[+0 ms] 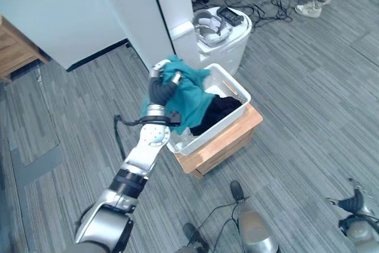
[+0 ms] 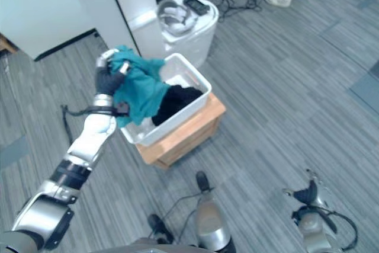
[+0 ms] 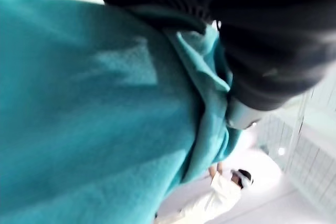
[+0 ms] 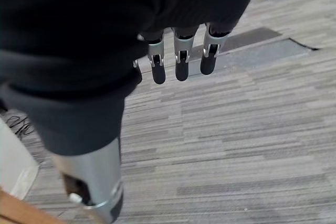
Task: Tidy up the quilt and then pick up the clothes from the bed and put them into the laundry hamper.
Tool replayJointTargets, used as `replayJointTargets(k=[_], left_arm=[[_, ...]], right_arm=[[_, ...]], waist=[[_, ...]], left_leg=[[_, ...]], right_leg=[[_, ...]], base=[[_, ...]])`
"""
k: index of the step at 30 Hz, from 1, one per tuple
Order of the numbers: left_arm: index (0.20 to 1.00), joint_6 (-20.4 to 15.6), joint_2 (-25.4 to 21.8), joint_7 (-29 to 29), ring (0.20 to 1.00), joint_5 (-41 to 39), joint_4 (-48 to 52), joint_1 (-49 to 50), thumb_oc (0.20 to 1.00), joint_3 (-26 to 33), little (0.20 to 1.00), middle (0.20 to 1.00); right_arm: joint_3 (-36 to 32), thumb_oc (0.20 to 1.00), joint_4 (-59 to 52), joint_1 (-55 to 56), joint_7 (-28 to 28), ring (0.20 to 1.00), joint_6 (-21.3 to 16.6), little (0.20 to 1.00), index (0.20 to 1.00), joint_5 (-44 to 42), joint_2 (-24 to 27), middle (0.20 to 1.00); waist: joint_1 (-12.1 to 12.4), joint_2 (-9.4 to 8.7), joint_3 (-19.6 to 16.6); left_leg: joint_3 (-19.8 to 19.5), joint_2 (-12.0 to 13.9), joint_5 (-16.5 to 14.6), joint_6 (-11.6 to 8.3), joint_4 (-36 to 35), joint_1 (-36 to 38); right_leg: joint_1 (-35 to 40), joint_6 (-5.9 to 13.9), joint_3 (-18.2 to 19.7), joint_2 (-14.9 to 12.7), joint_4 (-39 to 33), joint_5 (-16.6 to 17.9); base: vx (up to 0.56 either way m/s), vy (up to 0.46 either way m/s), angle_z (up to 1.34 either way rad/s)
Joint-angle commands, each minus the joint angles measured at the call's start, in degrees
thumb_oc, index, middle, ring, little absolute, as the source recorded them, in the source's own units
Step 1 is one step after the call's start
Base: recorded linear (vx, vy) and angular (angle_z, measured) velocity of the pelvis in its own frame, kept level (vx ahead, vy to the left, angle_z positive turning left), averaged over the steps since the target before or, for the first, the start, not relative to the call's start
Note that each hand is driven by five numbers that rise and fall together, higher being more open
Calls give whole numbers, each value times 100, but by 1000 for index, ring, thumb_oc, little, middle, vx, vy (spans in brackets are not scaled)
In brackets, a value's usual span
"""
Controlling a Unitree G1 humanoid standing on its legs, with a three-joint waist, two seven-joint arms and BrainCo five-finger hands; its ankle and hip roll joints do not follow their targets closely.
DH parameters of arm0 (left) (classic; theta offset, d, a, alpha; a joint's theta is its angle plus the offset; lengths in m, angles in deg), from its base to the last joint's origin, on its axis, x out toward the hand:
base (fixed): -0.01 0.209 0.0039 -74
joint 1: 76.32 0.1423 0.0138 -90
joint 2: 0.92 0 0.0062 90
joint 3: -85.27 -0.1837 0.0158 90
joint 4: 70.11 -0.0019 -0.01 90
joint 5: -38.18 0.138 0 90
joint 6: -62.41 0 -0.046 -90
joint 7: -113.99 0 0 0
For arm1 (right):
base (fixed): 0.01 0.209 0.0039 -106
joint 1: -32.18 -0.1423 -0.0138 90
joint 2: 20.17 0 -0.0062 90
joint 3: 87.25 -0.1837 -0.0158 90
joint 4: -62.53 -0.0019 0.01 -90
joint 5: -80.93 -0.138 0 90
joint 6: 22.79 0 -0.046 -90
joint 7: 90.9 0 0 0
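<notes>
Hamper (image 1: 234, 84) on crate (image 1: 228, 140), garment (image 1: 189, 96) over its left rim, bin (image 1: 222, 37) behind.

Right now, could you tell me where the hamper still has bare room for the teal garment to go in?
The white laundry hamper shows bare bottom at its far corner, bordered by the far rim and the black clothing. The near half is crowded: the black clothing fills the middle, and the teal garment, gripped by the left hand, drapes over the left rim.
</notes>
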Motion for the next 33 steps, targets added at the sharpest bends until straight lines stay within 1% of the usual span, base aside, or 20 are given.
replayJointTargets(k=[1,4,5,6,7,9,13,15,18,20,21,23,24,25,26,27,28,31,32,33], left_arm=[[200,-58,-71,193,200,554,-490,-941,200,-7,200,200],[200,129,49,269,200,869,-1034,-1126,200,-169,200,200],[558,199,94,365,558,946,-1340,-1188,558,-187,558,558],[862,290,144,443,862,998,-1642,-1258,862,-188,862,862],[1000,343,212,535,1000,907,-1979,-1337,1000,-157,1000,1000],[1000,384,218,641,1000,728,-2451,-1509,1000,-95,1000,1000],[1000,449,-82,636,1000,390,-2705,-1636,1000,166,1000,1000],[1000,426,-292,713,1000,178,-2910,-1847,1000,277,1000,1000],[1000,417,-361,726,1000,111,-2981,-1895,1000,311,1000,1000],[1000,331,-499,781,1000,-458,-3157,-1995,1000,581,1000,1000],[1000,330,-501,780,1000,-460,-3158,-1996,1000,581,1000,1000],[1000,193,-596,768,1000,-825,-3109,-1952,1000,722,1000,1000],[1000,88,-656,690,1000,-1042,-2922,-1838,1000,790,1000,1000],[1000,25,-848,496,1000,-990,-2682,-1510,1000,830,1000,1000],[1000,27,-853,496,1000,-989,-2677,-1505,1000,834,1000,1000],[1000,46,-1017,355,1000,-773,-2312,-983,1000,877,1000,1000],[1000,51,-1020,355,1000,-770,-2303,-974,1000,883,1000,1000],[1000,170,-944,-66,1000,-602,-2288,-51,1000,963,1000,1000],[1000,167,-887,-294,1000,-667,-2203,509,1000,1147,1000,1000],[1000,256,-743,-509,1000,-919,-2389,876,1000,1298,1000,1000]], right_arm=[[-63,1000,175,-580,-131,1000,-144,1000,1000,-98,59,1000],[129,1000,440,-696,-133,1000,-138,1000,1000,-247,-77,1000],[191,1000,558,-734,-134,1000,-151,1000,1000,-293,-121,1000],[247,1000,684,-730,-137,1000,-146,1000,1000,-314,-154,1000],[309,1000,819,-743,-139,1000,-140,1000,1000,-360,-180,1000],[385,1000,1122,-764,-118,1000,-115,1000,1000,-451,-199,1000],[378,1000,1535,-559,55,1000,-92,1000,1000,-600,-212,1000],[386,1000,1506,-405,176,1000,-151,1000,1000,-701,-221,1000],[425,1000,1503,-382,218,1000,-174,1000,1000,-705,-235,1000],[570,1000,1562,-446,345,1000,-207,1000,1000,-800,-255,1000],[572,1000,1564,-449,345,1000,-207,1000,1000,-800,-255,1000],[640,1000,1567,-547,383,1000,-189,1000,1000,-836,-260,1000],[661,1000,1480,-570,407,1000,-185,1000,1000,-840,-251,1000],[686,1000,1392,-614,478,1000,-189,1000,1000,-847,-236,1000],[691,1000,1392,-617,478,1000,-188,1000,1000,-848,-237,1000],[663,1000,1316,-569,620,1000,-203,1000,1000,-896,-278,1000],[668,1000,1314,-569,620,1000,-202,1000,1000,-896,-278,1000],[474,1000,1387,-461,894,1000,-255,1000,1000,-1240,-456,1000],[403,1000,1462,-418,972,1000,-222,1000,1000,-1310,-542,1000],[331,1000,1605,-400,1032,1000,-184,1000,1000,-1361,-622,1000]], waist=[[12,-38,216],[-13,-72,301],[-17,-97,330],[-27,-117,370],[-38,-152,414],[-37,-219,478],[33,-283,535],[73,-337,569],[87,-352,581],[172,-358,560],[170,-359,564],[216,-345,549],[263,-323,531],[320,-286,493],[321,-289,481],[414,-246,389],[415,-248,376],[538,-214,203],[584,-209,121],[633,-201,49]], left_leg=[[-106,78,-264,-106,18,252],[-71,81,-218,-114,18,139],[-49,92,-177,-126,18,83],[-46,100,-182,-133,18,67],[-44,109,-155,-142,18,26],[-60,125,-97,-165,18,-58],[-120,181,-33,-205,18,-179],[-146,218,-14,-219,18,-177],[-165,222,-8,-223,18,-170],[-222,241,-13,-236,18,-114],[-223,241,-13,-237,18,-112],[-246,246,-26,-243,18,-46],[-266,247,-38,-249,18,0],[-307,241,-61,-245,18,86],[-303,243,-45,-247,18,66],[-344,235,-95,-237,18,199],[-341,236,-80,-239,18,181],[-434,225,-148,-215,18,377],[-453,223,-161,-212,18,443],[-481,230,-184,-204,18,521]], right_leg=[[144,508,31,-145,293,-769],[-4,509,90,-121,319,-735],[-63,504,101,-117,310,-696],[-78,513,88,-116,307,-706],[-124,511,81,-108,306,-690],[-198,509,59,-96,313,-661],[-255,499,-32,-89,304,-642],[-227,498,-86,-93,308,-637],[-210,498,-111,-96,313,-639],[-119,486,-171,-100,314,-649],[-115,486,-172,-99,313,-649],[-19,476,-209,-103,304,-668],[42,467,-230,-109,303,-686],[140,454,-263,-115,312,-711],[120,448,-258,-112,308,-694],[276,432,-300,-122,329,-752],[258,425,-295,-119,325,-737],[522,405,-351,-126,344,-813],[603,388,-353,-123,333,-820],[693,381,-375,-130,342,-856]], base=[[-33,-32,-29],[-29,-35,-16],[-22,-39,-6],[-31,-45,-3],[-25,-46,-2],[-35,-64,-1],[-13,-56,-1],[7,-52,5],[5,-27,14],[10,-21,20],[9,-8,20],[8,-4,19],[19,3,9],[0,0,0],[35,16,0],[0,0,0],[44,19,5],[45,17,13],[49,32,16],[52,38,9]])
